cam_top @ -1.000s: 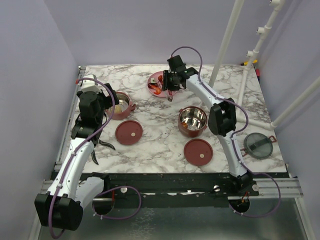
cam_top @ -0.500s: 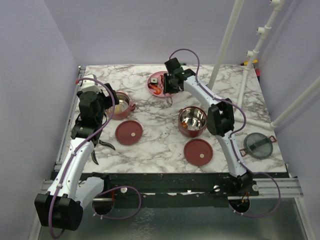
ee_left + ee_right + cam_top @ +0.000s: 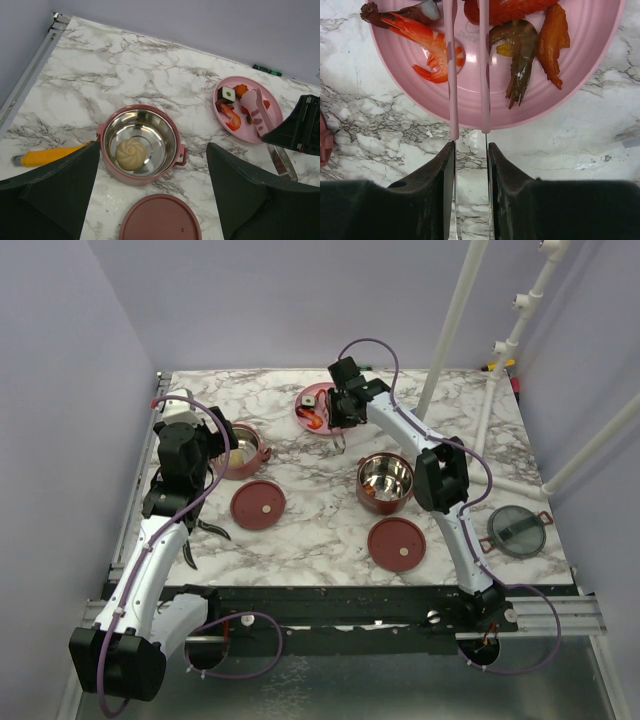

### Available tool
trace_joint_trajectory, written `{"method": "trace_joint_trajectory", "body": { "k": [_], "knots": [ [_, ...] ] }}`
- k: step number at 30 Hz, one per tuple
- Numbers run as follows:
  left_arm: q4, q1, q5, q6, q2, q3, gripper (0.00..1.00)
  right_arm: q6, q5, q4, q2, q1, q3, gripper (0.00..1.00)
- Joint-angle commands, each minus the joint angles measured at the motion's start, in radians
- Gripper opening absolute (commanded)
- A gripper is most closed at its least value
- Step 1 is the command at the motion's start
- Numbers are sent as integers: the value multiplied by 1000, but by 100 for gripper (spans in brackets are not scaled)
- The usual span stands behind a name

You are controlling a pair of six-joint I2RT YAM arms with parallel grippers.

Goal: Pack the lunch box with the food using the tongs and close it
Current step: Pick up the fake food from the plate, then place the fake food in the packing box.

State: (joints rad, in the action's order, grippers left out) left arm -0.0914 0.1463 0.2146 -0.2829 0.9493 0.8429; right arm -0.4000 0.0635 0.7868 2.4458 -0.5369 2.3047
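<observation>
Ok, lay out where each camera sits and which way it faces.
Top external: above and behind the bases, looking down on the table; left arm, right arm show.
Left wrist: high, looking down on the steel-lined bowl; open left hand frames it.
Right wrist: low, looking along the tongs onto the pink plate; right hand grips them.
Shared: both wrist views show plate and tongs.

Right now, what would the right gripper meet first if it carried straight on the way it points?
The right gripper would likely meet the near rim of the pink plate, height permitting; the tongs it grips reach over the plate between the red shrimp and the darker prawn.
</observation>
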Motion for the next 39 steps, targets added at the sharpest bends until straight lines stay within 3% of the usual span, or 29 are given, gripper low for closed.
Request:
{"method": "trace_joint_trajectory", "body": {
  "k": [1, 7, 18, 39],
  "knots": [
    [19, 4, 9, 12, -20, -4, 89, 4, -33, -17, -37, 1, -8, 13],
    [19, 4, 14, 13, -19, -4, 88, 14, -56, -133, -162, 1, -103, 1],
    [19, 4, 16, 15, -17, -3, 88, 49, -55, -158, -310, -2, -227, 1],
    [19, 4, 20, 15, -11, -5, 88, 89, -74, -214, -751, -25, -702, 1]
  ]
}}
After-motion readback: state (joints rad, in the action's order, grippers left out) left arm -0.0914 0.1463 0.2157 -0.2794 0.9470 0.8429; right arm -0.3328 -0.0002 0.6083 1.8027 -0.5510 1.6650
